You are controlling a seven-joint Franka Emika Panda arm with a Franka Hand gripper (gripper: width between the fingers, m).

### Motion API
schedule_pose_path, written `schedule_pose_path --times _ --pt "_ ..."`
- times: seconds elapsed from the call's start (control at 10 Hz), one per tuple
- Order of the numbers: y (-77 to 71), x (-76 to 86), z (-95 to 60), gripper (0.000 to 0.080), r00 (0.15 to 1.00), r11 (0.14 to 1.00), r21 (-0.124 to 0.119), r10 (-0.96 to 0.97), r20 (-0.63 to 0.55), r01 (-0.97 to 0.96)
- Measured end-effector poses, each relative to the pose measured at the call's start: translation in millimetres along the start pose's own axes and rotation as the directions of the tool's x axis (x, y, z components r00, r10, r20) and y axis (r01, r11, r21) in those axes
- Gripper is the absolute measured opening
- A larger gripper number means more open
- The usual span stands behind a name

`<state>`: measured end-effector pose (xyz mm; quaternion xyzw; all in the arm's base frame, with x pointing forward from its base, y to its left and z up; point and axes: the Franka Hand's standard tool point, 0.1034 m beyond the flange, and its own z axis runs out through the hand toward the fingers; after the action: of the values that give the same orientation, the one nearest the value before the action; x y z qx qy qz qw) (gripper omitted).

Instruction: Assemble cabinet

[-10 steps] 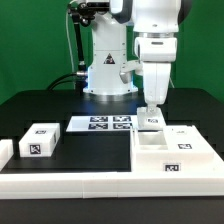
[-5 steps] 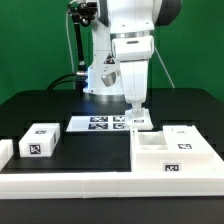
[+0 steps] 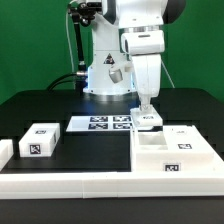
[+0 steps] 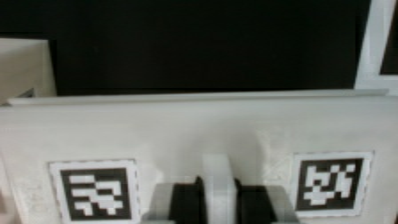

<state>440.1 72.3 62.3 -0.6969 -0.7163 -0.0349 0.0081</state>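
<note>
First, the exterior view. One arm reaches down from its base, and its single pincer points straight down with its tips on top of a small tagged block. The tips look close together, and they are pinching the block.

That block sits just beside the far corner of the one large cabinet box. The box lies on the black surface toward the exterior view's right, with open compartments and two tags showing. A second small block lies well apart, toward the exterior view's left. Another white piece is cut off at that edge.

Between the two blocks lies the marker board, carrying four tags and touching neither block. One low white rail runs along the front.

Next, the wrist view. One wide white part fills most of the picture and carries two tags. Which part of the cabinet it is cannot be told. Between the tags the pincer's tips show as two dark pads, close together around a white piece.
</note>
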Motion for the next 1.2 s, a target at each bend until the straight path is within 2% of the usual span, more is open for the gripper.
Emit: schedule_pose_path --times 0.4,1.2 --pt "0.7 -0.2 1.0 0.0061 1.000 1.000 0.002 0.021 0.000 -0.021" --pt "18.4 -1.2 -1.5 0.0061 0.999 0.999 -0.011 0.052 -0.004 -0.052"
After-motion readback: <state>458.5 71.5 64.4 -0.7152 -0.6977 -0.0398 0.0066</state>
